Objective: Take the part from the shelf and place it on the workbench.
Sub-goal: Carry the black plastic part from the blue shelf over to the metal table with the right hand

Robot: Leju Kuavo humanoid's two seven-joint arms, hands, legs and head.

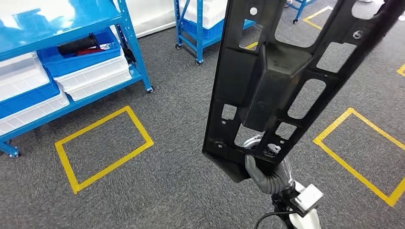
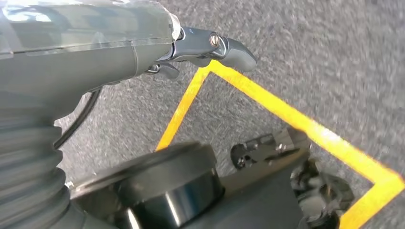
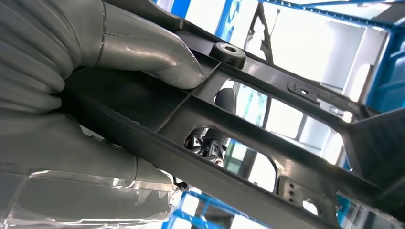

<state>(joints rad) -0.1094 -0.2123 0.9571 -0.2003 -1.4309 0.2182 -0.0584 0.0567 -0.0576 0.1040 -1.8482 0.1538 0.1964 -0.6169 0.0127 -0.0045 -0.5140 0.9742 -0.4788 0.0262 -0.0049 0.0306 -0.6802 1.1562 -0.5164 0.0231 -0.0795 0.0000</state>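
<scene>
And here is the part (image 1: 282, 71), a long black plastic frame full of cut-out windows, standing nearly upright in the middle of the head view and rising past the top edge of the picture. The right hand (image 1: 267, 174) has it by the lower end, coming up from below, grey fingers (image 3: 143, 52) wrapped over a rib of the frame. From the right wrist view the grip is plain: the thick thumb presses down on one face of the black bar while the rest of the hand clamps the other side. The part is up in the air over the grey carpet (image 1: 181, 191), touching nothing but that hand.

Off to the left stands the blue shelf (image 1: 133, 52) on small wheels, loaded with white and blue bins (image 1: 93, 76), well apart from the part. A second blue rack (image 1: 198, 38) sits farther back. Yellow tape rectangles (image 1: 102, 148) mark the carpet on both sides.

The left hand (image 2: 95, 52) hangs low over the carpet beside a yellow tape corner (image 2: 305, 129). One dark finger reaches out straight with nothing in it; whether the other fingers are spread or curled, I cannot tell.
</scene>
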